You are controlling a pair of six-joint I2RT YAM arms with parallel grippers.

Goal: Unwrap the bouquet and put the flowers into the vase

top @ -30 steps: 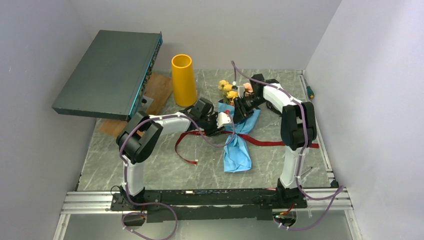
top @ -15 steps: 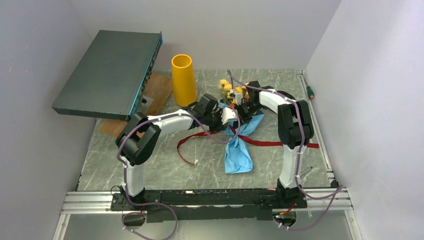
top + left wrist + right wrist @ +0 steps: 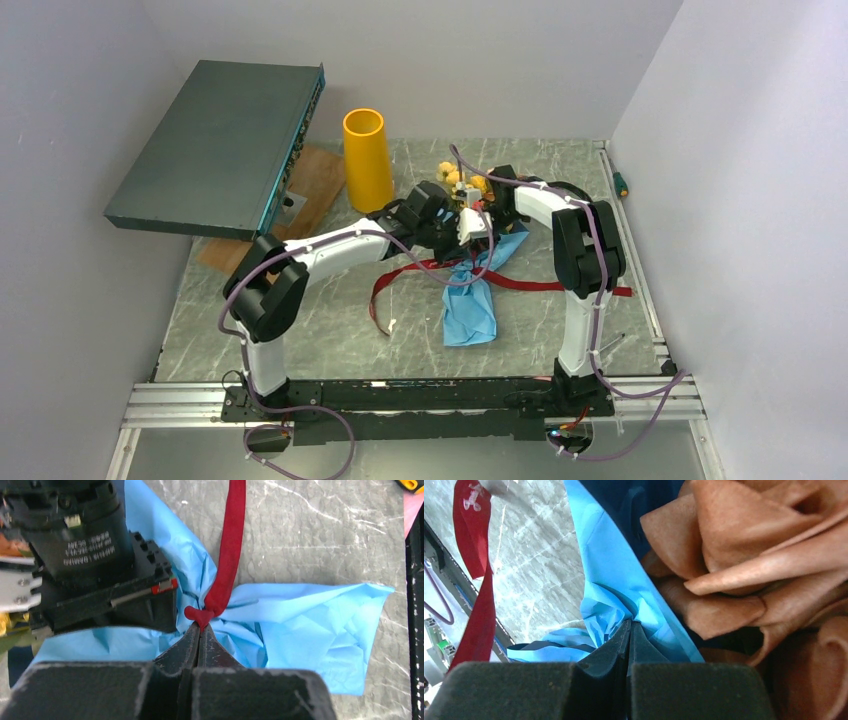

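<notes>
Here both grippers meet at the bouquet (image 3: 503, 247), which lies on the table (image 3: 300, 330) a little right of centre. Its long axis runs far to near, with the flowers (image 3: 447, 170) at the far end and the paper (image 3: 470, 315) tail pointing back toward the arm bases. The left gripper (image 3: 200, 627) is closed tight, its tips pinching the knot of the ribbon (image 3: 231, 545) right at the bouquet's cinched waist. From there the ribbon trails off across the marble, crosswise to the bunch. The right gripper (image 3: 629, 625) is closed too, nipping a fold of paper just beside a brown-orange rose. The left grip sits well above the right, one from each side of the waist. The coming move probably turns on that: drawing the knot away crosswise while the right side anchors the wrap should loosen the tie, though the paper may tear or drag along. The vase (image 3: 367, 160) stands upright to the far left of the bouquet, nearer the left arm.
</notes>
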